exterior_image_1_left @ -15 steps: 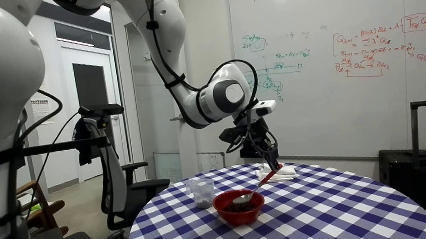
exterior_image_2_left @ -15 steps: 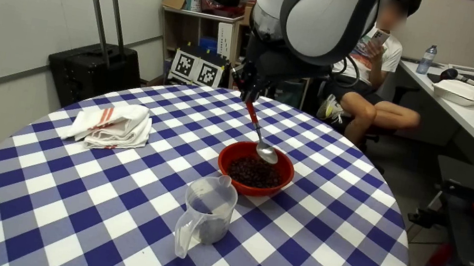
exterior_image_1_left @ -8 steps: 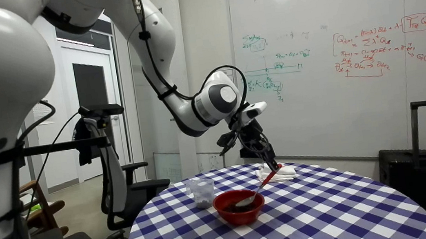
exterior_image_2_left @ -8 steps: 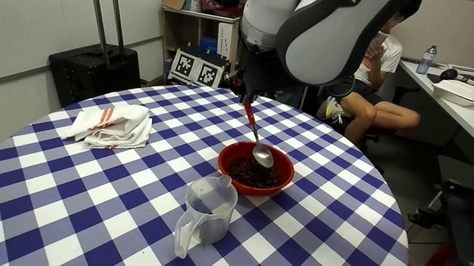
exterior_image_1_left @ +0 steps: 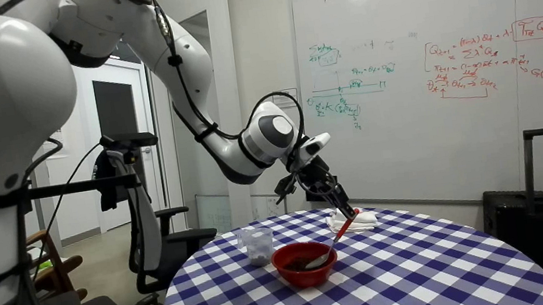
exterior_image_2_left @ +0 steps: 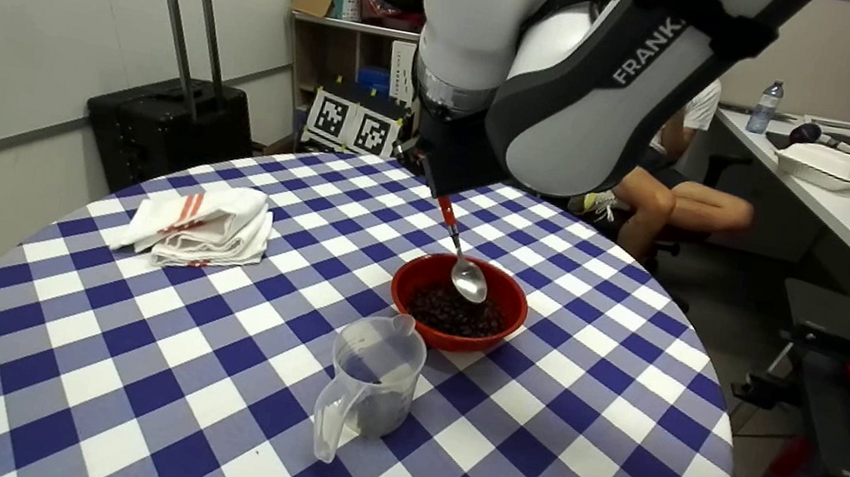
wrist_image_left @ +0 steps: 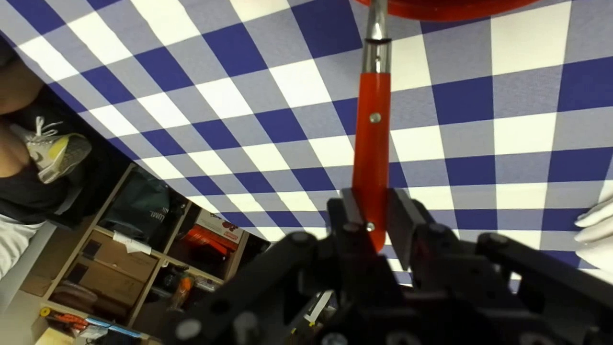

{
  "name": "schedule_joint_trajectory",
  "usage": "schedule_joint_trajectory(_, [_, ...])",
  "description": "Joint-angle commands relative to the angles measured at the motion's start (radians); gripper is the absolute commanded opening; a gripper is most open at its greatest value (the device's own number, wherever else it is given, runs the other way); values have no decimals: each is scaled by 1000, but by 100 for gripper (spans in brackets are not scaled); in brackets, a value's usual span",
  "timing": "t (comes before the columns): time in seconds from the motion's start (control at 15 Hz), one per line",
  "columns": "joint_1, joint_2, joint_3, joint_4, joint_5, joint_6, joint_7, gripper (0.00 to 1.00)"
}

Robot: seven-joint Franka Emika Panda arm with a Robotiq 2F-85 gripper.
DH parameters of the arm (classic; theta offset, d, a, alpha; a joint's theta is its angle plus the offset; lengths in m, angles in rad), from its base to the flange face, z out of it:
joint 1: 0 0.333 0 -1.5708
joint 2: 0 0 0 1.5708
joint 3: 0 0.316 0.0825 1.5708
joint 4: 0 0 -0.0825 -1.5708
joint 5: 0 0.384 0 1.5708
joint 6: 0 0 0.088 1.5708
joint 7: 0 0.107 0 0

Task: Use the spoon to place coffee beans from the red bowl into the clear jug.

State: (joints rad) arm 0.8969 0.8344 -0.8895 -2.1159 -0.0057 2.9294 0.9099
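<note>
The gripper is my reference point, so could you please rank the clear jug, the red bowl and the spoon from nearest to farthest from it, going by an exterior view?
1. Spoon: held by the gripper at its red handle.
2. Red bowl: beneath the spoon's head.
3. Clear jug: past the bowl, to its lower left in an exterior view.

Round table (exterior_image_2_left: pixel 106 392) in blue-and-white checked cloth (exterior_image_1_left: pixel 424 279). Near middle, red bowl (exterior_image_1_left: pixel 304 277), upright; just beside it, clear jug (exterior_image_2_left: pixel 384 404), upright, contact between them hard to tell. Folded white towel (exterior_image_2_left: pixel 206 230) with orange stripes lies well apart from both, near table edge.
</note>
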Motion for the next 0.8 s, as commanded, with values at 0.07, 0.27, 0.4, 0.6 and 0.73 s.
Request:
schedule_joint_trajectory(0.07, [65,86,-61,34,9,-16,52,5])
schedule_joint_trajectory(0.27, [85,120,-79,46,13,-20,57,5])
schedule_joint_trajectory(0.4, [90,133,-82,54,16,-22,55,5])
schedule_joint_trajectory(0.6, [94,150,-78,66,18,-21,50,5])
schedule_joint_trajectory(0.73, [99,154,-74,71,18,-22,46,5])
